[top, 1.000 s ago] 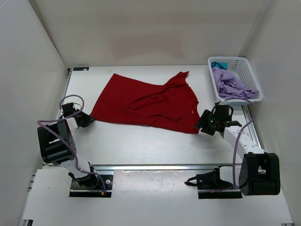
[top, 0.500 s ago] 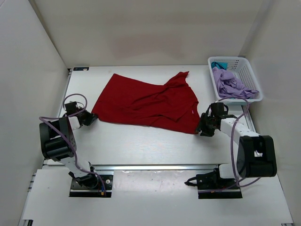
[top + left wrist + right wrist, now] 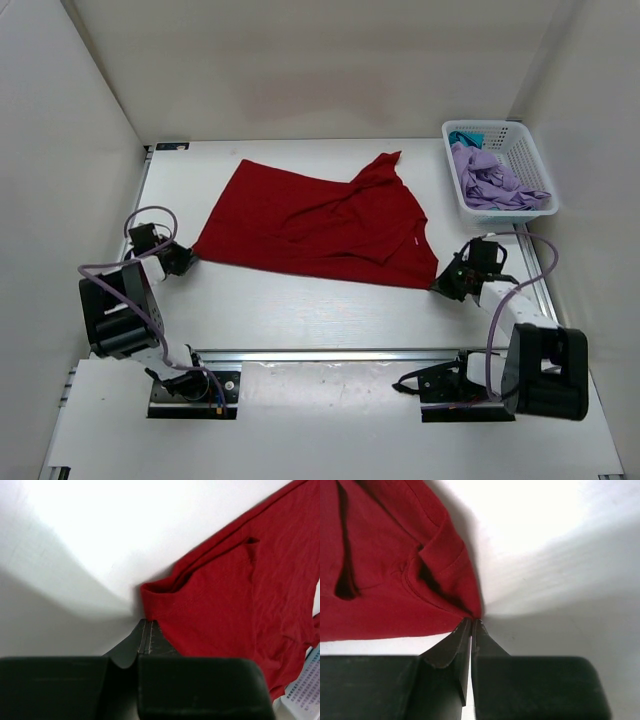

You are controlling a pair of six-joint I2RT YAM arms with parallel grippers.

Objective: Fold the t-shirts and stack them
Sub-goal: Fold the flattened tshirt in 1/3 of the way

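Note:
The dark red t-shirt (image 3: 310, 220) lies spread on the white table, a little rumpled toward its right side. My left gripper (image 3: 186, 258) is shut on its near-left corner. In the left wrist view the closed tips (image 3: 148, 623) pinch the hem of the red fabric (image 3: 225, 595). My right gripper (image 3: 443, 284) is shut on the near-right corner. In the right wrist view its tips (image 3: 471, 621) meet at the point of the red cloth (image 3: 380, 570). A lavender t-shirt (image 3: 490, 180) and a teal t-shirt (image 3: 463, 137) lie bunched in the basket.
The white lattice basket (image 3: 527, 150) stands at the table's far right; its edge also shows in the left wrist view (image 3: 302, 690). White walls close in the table at the left, back and right. A metal rail (image 3: 330, 354) runs along the near edge.
The right gripper shut on the shirt's near-right corner and drew it outward to the right. The left gripper closed on the near-left corner and stayed almost where it was.

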